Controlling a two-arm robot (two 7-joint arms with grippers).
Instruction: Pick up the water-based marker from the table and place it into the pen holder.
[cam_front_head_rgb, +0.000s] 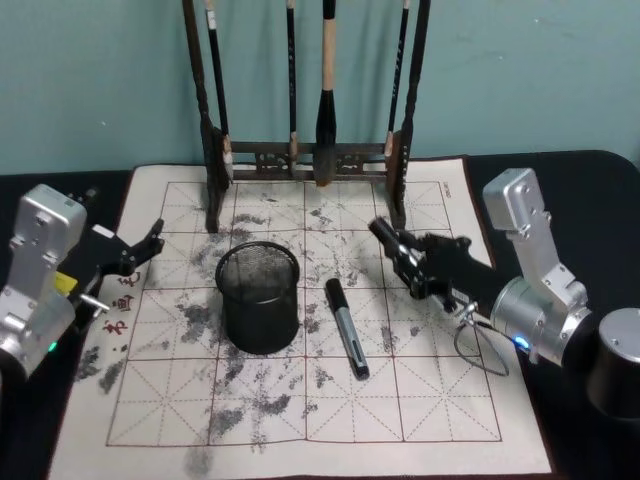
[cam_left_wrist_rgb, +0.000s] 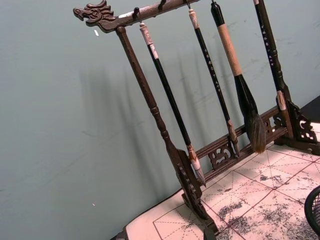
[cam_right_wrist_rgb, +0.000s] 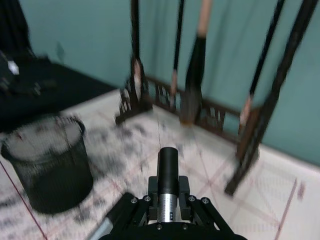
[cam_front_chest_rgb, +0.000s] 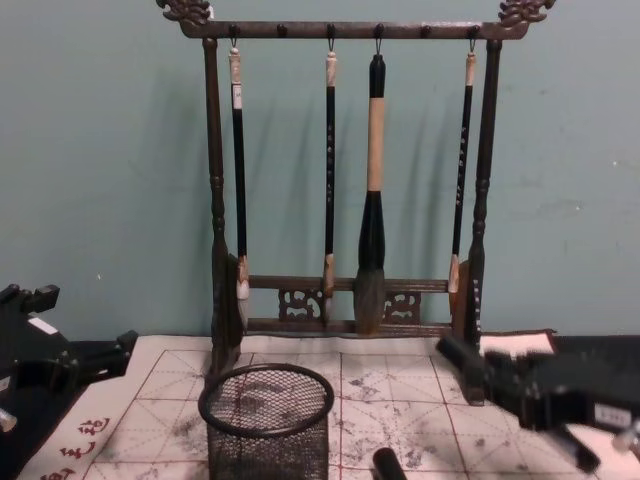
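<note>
Water-based marker (cam_front_head_rgb: 347, 327) lies flat on the table (cam_front_head_rgb: 440, 400), on the white cloth just to the right of the pen holder (cam_front_head_rgb: 258, 297), touching neither the holder nor a gripper. The head view also shows the right gripper (cam_front_head_rgb: 408, 262) raised over the cloth to the right of the holder. A short black rod, the held marker (cam_front_head_rgb: 383, 233), pokes out of it toward the brush rack (cam_front_head_rgb: 305, 150). The left gripper (cam_front_head_rgb: 128, 250) sits at the cloth's left edge with its claw spread, holding nothing.

The left wrist view shows the rack, the stained cloth and a sliver of the holder's mesh.

In the right wrist view the claw is pressed onto a black-capped, silver-bodied pen that looks like a second marker, with the holder off to one side and farther ahead.

In the chest view the holder's rim stands clear and nothing rises above it. The held pen's tip hangs well to its right, and the lying marker's cap shows at the bottom edge.

My reading is that one marker is picked up but not yet carried over the holder. The drop is not yet made, and the marker on the cloth is untouched.
</note>
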